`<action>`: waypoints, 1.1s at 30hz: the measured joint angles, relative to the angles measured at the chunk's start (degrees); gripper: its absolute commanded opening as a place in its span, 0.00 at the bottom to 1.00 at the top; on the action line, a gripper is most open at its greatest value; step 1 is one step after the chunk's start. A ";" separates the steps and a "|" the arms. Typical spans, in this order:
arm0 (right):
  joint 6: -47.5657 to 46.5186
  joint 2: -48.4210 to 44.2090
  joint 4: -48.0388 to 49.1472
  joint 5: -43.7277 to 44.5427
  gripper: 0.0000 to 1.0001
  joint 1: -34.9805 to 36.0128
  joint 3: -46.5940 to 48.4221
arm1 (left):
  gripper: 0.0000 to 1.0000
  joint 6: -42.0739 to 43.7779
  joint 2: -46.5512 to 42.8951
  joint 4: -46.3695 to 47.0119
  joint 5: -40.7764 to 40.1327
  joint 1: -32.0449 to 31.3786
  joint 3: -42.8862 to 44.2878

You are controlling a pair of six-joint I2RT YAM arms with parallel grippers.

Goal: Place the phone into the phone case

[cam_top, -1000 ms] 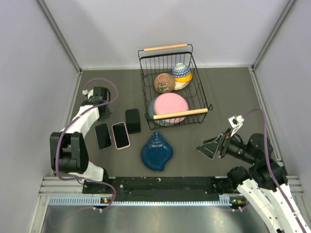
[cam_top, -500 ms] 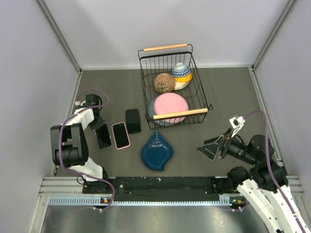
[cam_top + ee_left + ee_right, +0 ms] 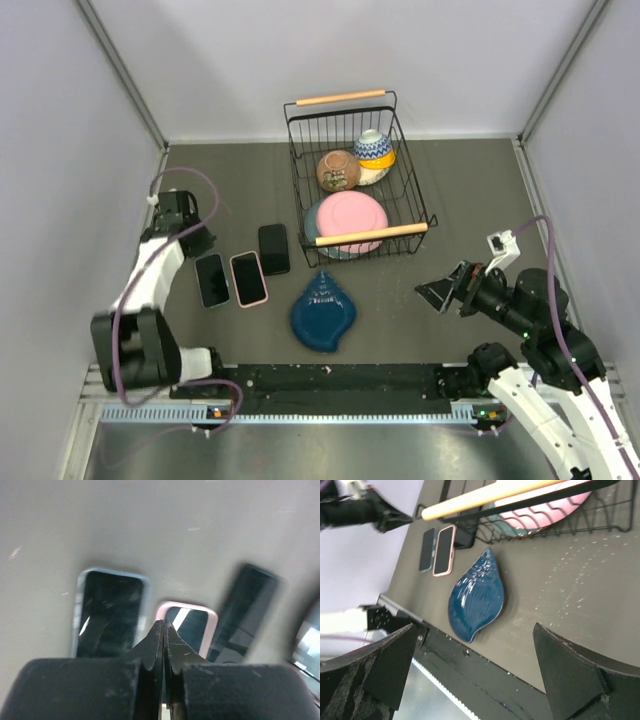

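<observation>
A bare black phone [image 3: 273,249] lies flat on the dark table, left of the basket. Beside it lie a pink-rimmed case [image 3: 248,278] and a blue-rimmed case [image 3: 211,280], both dark and glossy inside; I cannot tell whether either is empty. My left gripper [image 3: 196,241] is shut, empty, and hangs just behind and left of the blue-rimmed case. The left wrist view shows the gripper [image 3: 164,626] pointing between the blue-rimmed case [image 3: 107,612] and the pink-rimmed case [image 3: 188,624], with the phone [image 3: 245,611] to the right. My right gripper [image 3: 442,294] is open and empty, raised at the right.
A black wire basket [image 3: 403,150] with wooden handles holds a pink plate [image 3: 347,220] and two bowls. A blue shell-shaped dish [image 3: 324,312] lies in front of it, also seen as the dish [image 3: 476,596] in the right wrist view. Grey walls close off both sides.
My left arm has swung its elbow out and its gripper has backed off slightly from the blue-rimmed case. My right gripper has drifted right. The phone and cases have not moved.
</observation>
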 measured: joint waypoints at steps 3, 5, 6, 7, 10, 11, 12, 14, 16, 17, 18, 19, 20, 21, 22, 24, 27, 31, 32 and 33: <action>0.15 2.03 -2.49 4.66 0.99 -0.02 2.93 | 0.18 1.51 -13.38 4.76 9.35 -1.03 -2.89; 0.17 3.10 -3.74 7.58 0.99 -0.02 5.20 | 0.41 2.45 -20.41 6.99 15.30 -1.68 -4.20; 0.17 3.39 -4.13 8.79 0.99 0.00 6.16 | 0.49 2.78 -23.19 7.98 18.80 -1.92 -4.59; 0.15 3.56 -4.50 10.10 0.99 0.00 7.08 | 0.58 3.06 -25.05 8.79 21.46 -2.05 -4.81; 0.11 3.58 -5.33 13.79 0.99 0.00 9.05 | 0.92 3.43 -30.38 11.91 31.78 -2.73 -6.75; 0.04 3.50 -5.44 15.17 0.99 0.00 9.35 | 0.99 3.65 -31.85 13.66 34.32 -3.08 -8.02; -0.09 3.37 -5.42 16.50 0.99 0.00 9.44 | 0.99 3.48 -33.66 15.04 37.20 -3.61 -9.84; -0.46 2.84 -5.86 19.08 0.99 -0.02 9.44 | 0.99 2.89 -38.03 17.44 42.40 -4.94 -14.78; -1.07 1.90 -6.27 21.27 0.99 -0.02 9.44 | 0.99 2.47 -40.96 18.21 45.51 -6.03 -18.18; -1.27 1.33 -6.38 21.94 0.99 -0.02 9.46 | 0.99 2.25 -42.10 18.64 46.73 -6.49 -19.50; -1.60 0.44 -6.64 22.88 0.99 -0.02 9.51 | 0.99 1.79 -43.15 19.04 48.19 -6.88 -20.72; -1.64 -0.13 -6.97 23.41 0.99 0.00 9.68 | 0.99 1.53 -43.65 19.17 49.03 -7.19 -21.24; -1.64 -0.72 -7.10 23.98 0.99 -0.02 9.94 | 0.99 1.33 -44.11 19.47 49.66 -7.76 -21.62; -1.62 -1.27 -7.15 24.35 0.99 0.00 10.25 | 0.99 1.16 -44.39 19.71 50.34 -8.35 -21.68; -1.62 -1.73 -7.17 24.63 0.99 -0.02 10.58 | 0.99 1.16 -44.65 20.17 50.84 -8.94 -21.68; -1.60 -2.25 -7.10 25.18 0.99 -0.02 11.13 | 0.99 1.16 -45.27 20.63 51.71 -9.70 -21.66; -1.60 -2.45 -7.15 25.38 0.99 -0.02 11.32 | 0.99 1.16 -46.21 20.74 52.46 -9.99 -21.66; -1.55 -2.43 -7.15 25.33 0.99 -0.02 11.32 | 0.99 1.16 -46.66 20.76 53.29 -10.01 -21.66; -1.53 -2.43 -7.19 25.31 0.99 0.00 11.32 | 0.99 1.16 -46.75 20.76 53.37 -10.01 -21.66; -1.53 -2.43 -7.17 25.22 0.99 -0.02 11.32 | 0.99 1.16 -46.80 20.76 53.44 -10.01 -21.66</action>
